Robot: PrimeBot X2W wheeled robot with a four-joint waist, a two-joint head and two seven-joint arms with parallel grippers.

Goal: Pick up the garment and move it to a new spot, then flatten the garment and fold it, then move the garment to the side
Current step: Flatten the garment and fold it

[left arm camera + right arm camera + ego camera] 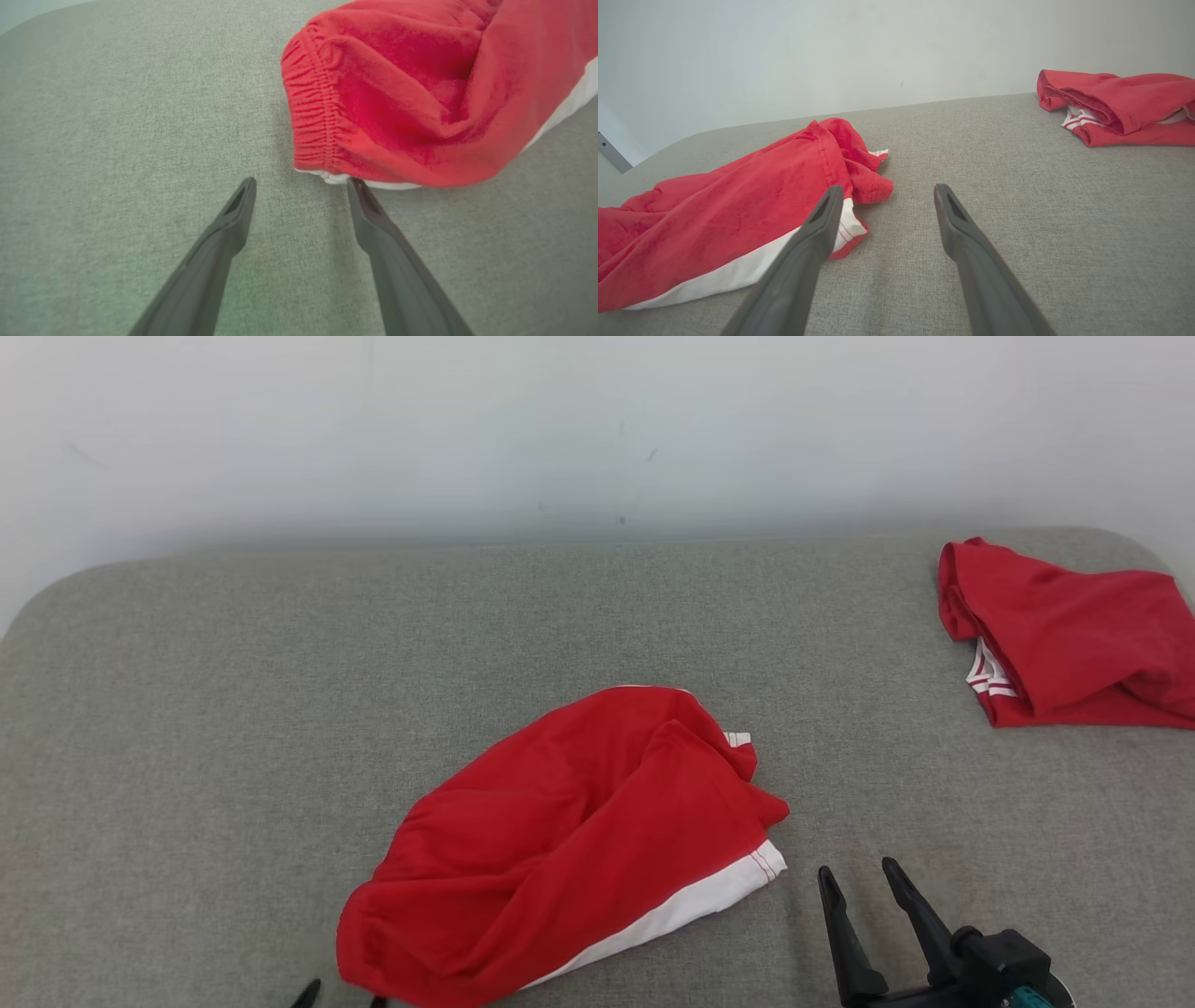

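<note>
Two red garments on the grey padded surface (187,709), and I reckon the job is the crumpled pair of shorts (560,840) sitting mid-table, near the front. It's bunched up with the white hem band (691,901) poking out, so flattening, folding and the final move to the side all look undone; can't tell whether the first relocation has happened. The other red piece (1064,635) is parked in the far right corner, loosely doubled over, maybe one already finished, but that's a guess. Left gripper (301,184) has its fingers spread wide with nothing between them, sitting low at the elastic waistband (313,107) corner, one tip right up against the cloth edge. Right gripper (854,870) is spread wide and empty too, just beside the hem corner, over bare fabric. Room-wise: loads of open grey to the left and behind the shorts, right up to the wall (560,429). The surface has rounded far corners, and the right one is taken, so I'd put spreading out toward centre-left as the safer bet.
</note>
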